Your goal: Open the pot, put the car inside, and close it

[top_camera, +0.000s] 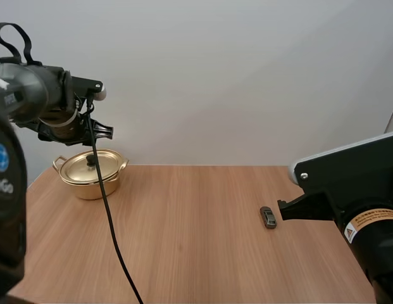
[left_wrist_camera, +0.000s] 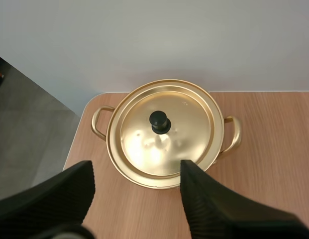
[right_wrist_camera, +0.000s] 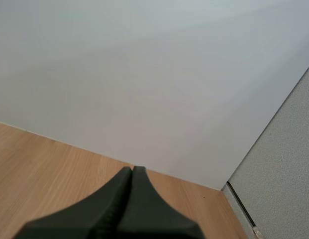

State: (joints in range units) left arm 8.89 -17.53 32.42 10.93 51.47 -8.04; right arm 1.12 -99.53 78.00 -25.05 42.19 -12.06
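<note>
Above the table (top_camera: pixel 196 221), left pincer (left_wrist_camera: pixel 137 171) spread wide over pot (left_wrist_camera: pixel 217 130), touching nothing.

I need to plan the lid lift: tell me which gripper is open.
The left gripper: its black jaws stand apart above the round gold metal lid. The right gripper has its jaws shut together.

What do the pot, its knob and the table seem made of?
Pot: thin metal, shiny gold finish; its lid shows glare and reflections. Knob: black, slightly glossy, probably plastic. Table: matte wood grain; solid wood or laminate, cannot tell.
</note>
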